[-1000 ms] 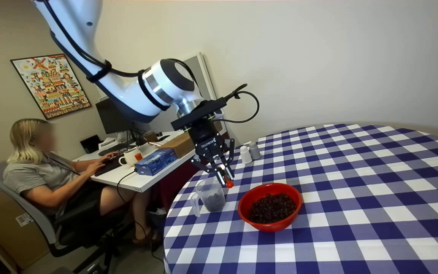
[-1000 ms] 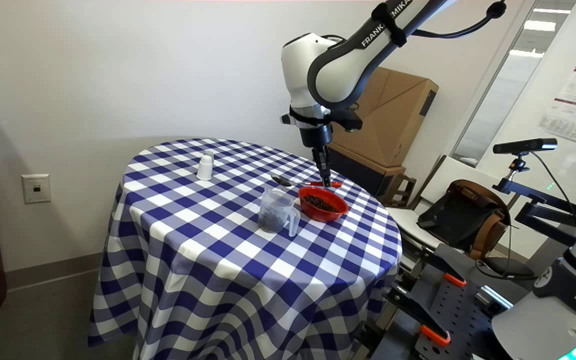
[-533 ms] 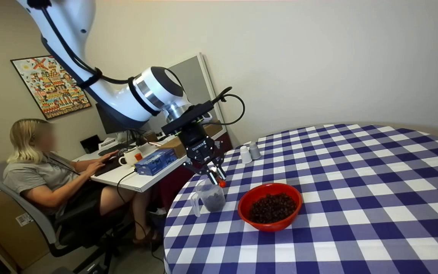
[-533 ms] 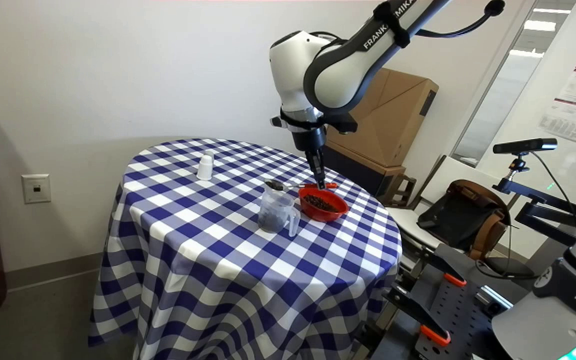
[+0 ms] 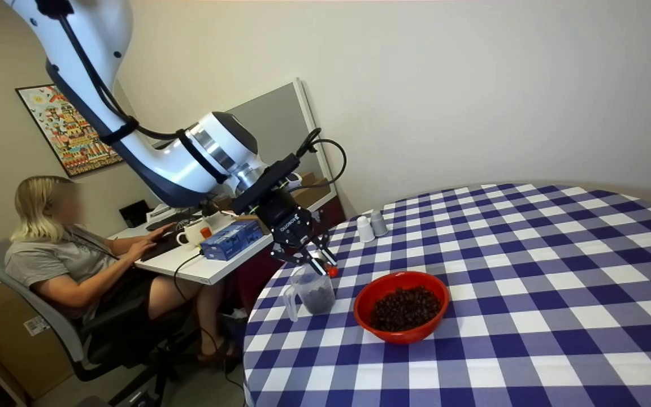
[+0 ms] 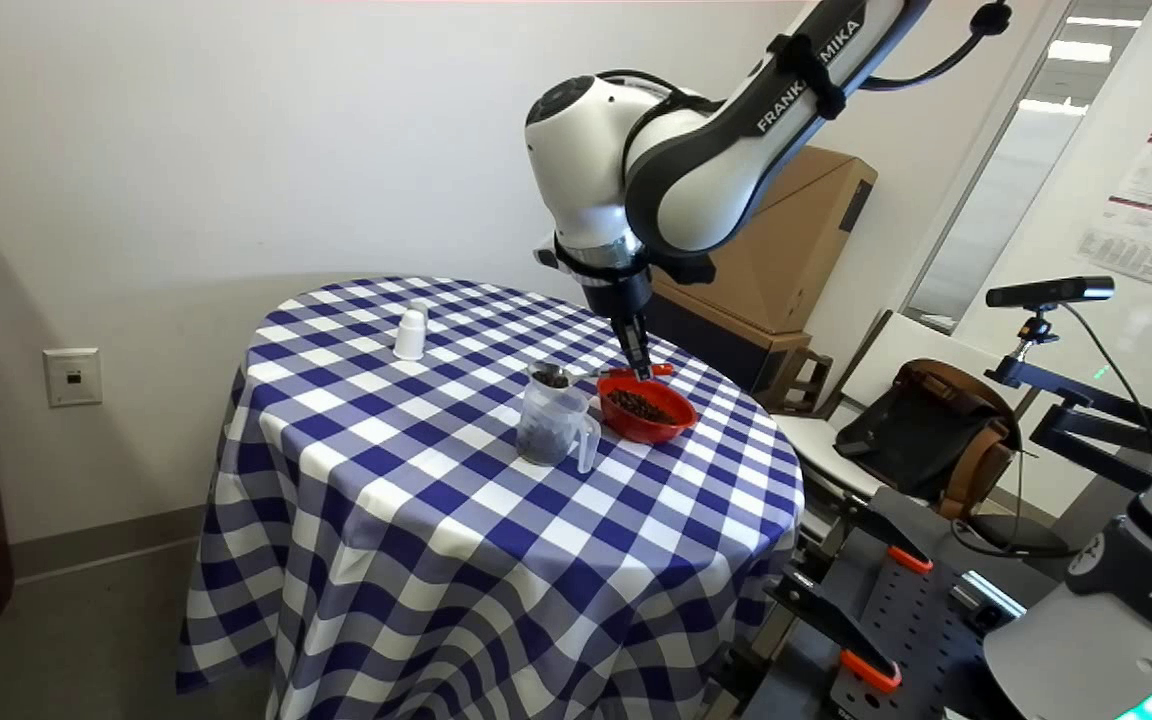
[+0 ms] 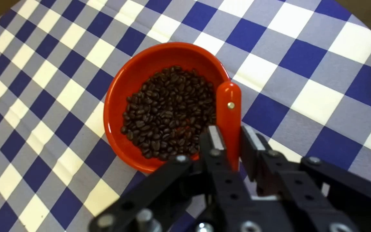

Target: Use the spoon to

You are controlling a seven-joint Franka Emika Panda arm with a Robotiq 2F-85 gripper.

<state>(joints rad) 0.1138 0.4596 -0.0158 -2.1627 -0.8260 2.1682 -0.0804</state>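
The Franka arm [image 6: 701, 185] slants down, fingers [image 7: 216, 138] clamping the red-handled spoon [image 7: 228, 120]; long axis near level, tip toward the clear jug [image 6: 548, 425].

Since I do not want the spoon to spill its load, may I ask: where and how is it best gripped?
By the spoon's red handle, I think, from above, one jaw on each long side, as the gripper holds it now: the handle is straight and looks nearly level, while the far end carries what look like dark beans.
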